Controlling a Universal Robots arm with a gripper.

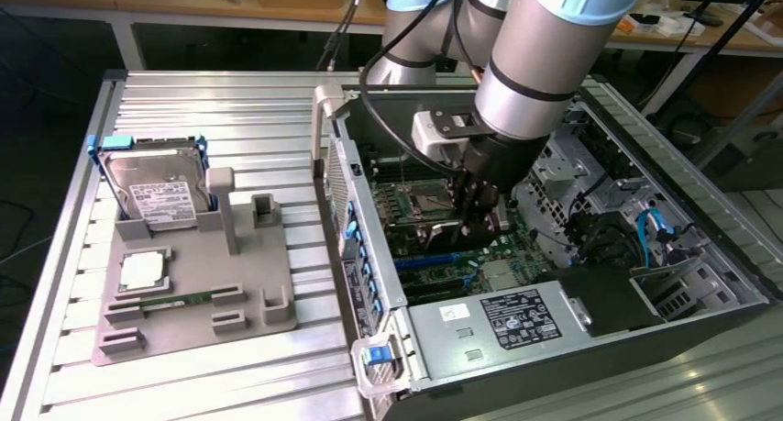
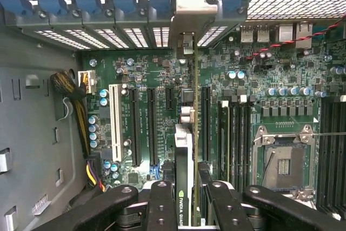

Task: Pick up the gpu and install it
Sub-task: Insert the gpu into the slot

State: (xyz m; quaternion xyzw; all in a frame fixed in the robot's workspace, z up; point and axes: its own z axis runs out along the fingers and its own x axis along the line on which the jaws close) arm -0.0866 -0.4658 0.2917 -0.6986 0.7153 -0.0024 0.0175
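One hard drive point(image 1: 153, 187) stands at the exterior view's left; rightward, inside the open case point(image 1: 348, 192), the gripper point(image 2: 185, 212) has its jaws closed on the gpu point(image 2: 184, 144), held edge-on, its long axis running away from them along the motherboard point(image 2: 146, 79) slots.

Ribbed metal table point(image 1: 208, 100), grey tray point(image 1: 183, 279), computer case point(image 1: 348, 192)

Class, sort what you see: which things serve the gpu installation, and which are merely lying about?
In the job: gpu, gripped in the jaws; motherboard; computer case, standing open.
Lying about: hard drive, processor chip, memory stick, all on the grey holder tray.
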